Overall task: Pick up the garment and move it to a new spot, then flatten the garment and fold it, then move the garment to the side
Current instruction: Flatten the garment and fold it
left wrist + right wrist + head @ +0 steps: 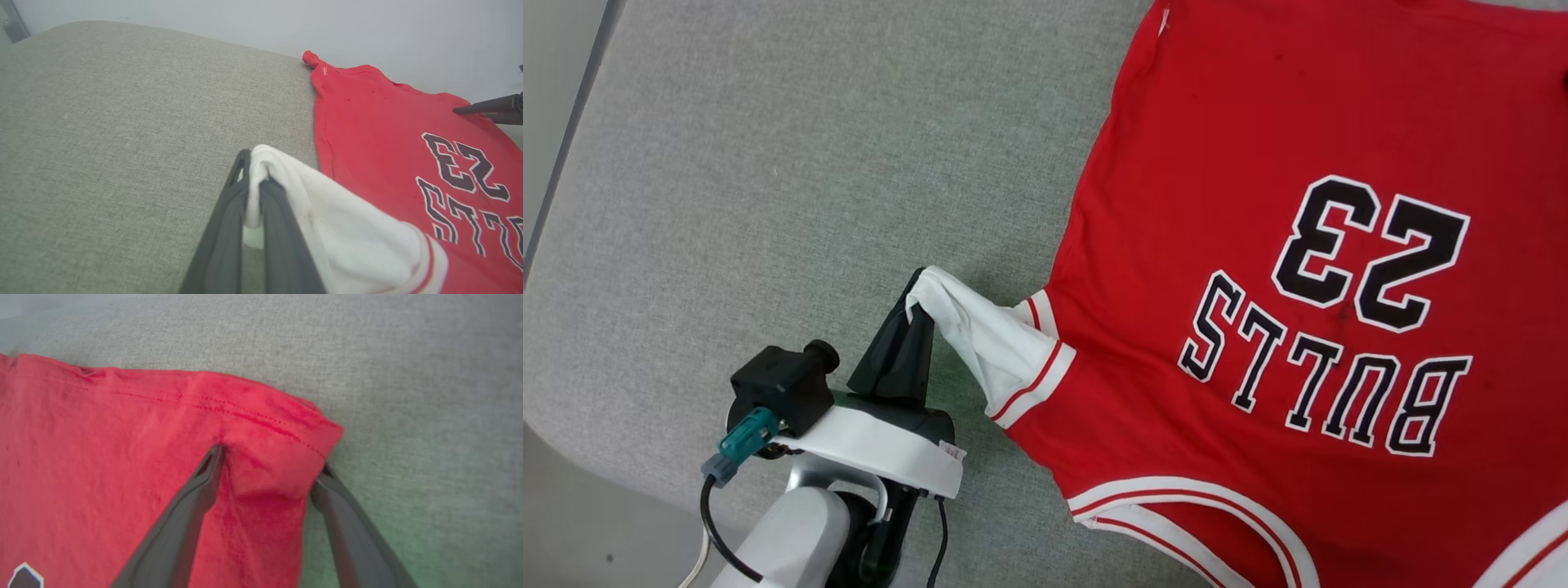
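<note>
Left arm first: its pale forearm (792, 531) comes up from the lower left of the head view, wrist cocked, the long dark fingers angled up and to the right. The left gripper (919, 298) has its jaws pinched tight on the cuff of the white sleeve (984, 343), and in the left wrist view that sleeve (327, 212) drapes over the closed left gripper (253, 171), bunched at the tips. The garment (1217, 163) lies spread on the grey fabric surface (768, 163), taking up the right of the head view, with the black "BULLS 23" print (1339, 327) face up and reading upside down from the robot's side.

Over to the far hem: the right gripper (271, 457) is low on the cloth, jaws spread wide. One finger rests on the red garment (102, 457), the other sits just off its edge on the grey surface (429, 396), and the hem corner humps up between them, not clamped.
</note>
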### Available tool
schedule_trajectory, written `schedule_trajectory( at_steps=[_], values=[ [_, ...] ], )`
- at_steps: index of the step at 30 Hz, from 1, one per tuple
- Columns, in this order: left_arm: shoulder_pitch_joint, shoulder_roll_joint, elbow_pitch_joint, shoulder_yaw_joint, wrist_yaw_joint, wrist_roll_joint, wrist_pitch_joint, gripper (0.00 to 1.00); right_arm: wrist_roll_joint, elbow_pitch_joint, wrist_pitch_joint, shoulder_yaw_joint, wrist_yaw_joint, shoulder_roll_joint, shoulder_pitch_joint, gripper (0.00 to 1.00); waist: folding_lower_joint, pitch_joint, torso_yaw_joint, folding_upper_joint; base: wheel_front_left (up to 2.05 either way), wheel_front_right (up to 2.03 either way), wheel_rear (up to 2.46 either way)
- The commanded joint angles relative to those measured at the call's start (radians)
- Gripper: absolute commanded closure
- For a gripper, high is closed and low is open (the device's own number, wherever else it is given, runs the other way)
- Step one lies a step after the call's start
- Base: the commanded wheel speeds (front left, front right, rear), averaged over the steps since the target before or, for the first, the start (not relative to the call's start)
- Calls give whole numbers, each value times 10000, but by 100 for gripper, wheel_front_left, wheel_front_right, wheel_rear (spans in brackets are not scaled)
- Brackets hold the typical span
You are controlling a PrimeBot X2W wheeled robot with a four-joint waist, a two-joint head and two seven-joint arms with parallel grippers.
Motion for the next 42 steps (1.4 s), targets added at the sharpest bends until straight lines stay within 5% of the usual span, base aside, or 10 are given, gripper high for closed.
schedule_trajectory(
  at_steps=[1,2,3,4,5,6,22,33,42],
  values=[
    [-82,-43,-91,-20,55,80,-57,100,-33,670,567,24,-7,234,367,0,-1,175,144,0,0,0,0],
    [-74,-46,-132,-25,81,79,-70,100,-86,942,830,-2,-10,312,492,0,-1,190,141,0,0,0,0],
    [-58,-41,-155,-25,104,91,-83,100,-148,1249,1180,-78,-12,377,612,43,-1,195,135,0,0,0,0],
    [-34,-43,-176,-26,113,106,-87,100,-212,1459,1436,-126,-12,461,718,73,-1,193,128,0,0,0,0],
    [-16,-45,-198,-33,124,112,-96,100,-280,1592,1523,-203,-13,517,748,92,-1,190,123,0,0,0,0],
    [-7,-40,-201,-35,126,125,-99,100,-357,1736,1704,-241,-13,556,779,100,-1,176,111,0,0,0,0],
    [632,395,248,281,417,-141,126,100,-381,-96,764,15,-12,-205,1326,100,-1,-1521,-718,0,0,0,0],
    [1832,986,594,847,867,-713,540,100,445,-2588,546,-732,-12,37,5225,100,-1,-3200,-2090,0,0,0,0],
    [2605,1318,1089,1131,904,-1109,677,100,384,-5143,532,-2043,-12,1309,9242,100,-1,-3965,-3019,0,0,0,0]
  ],
)
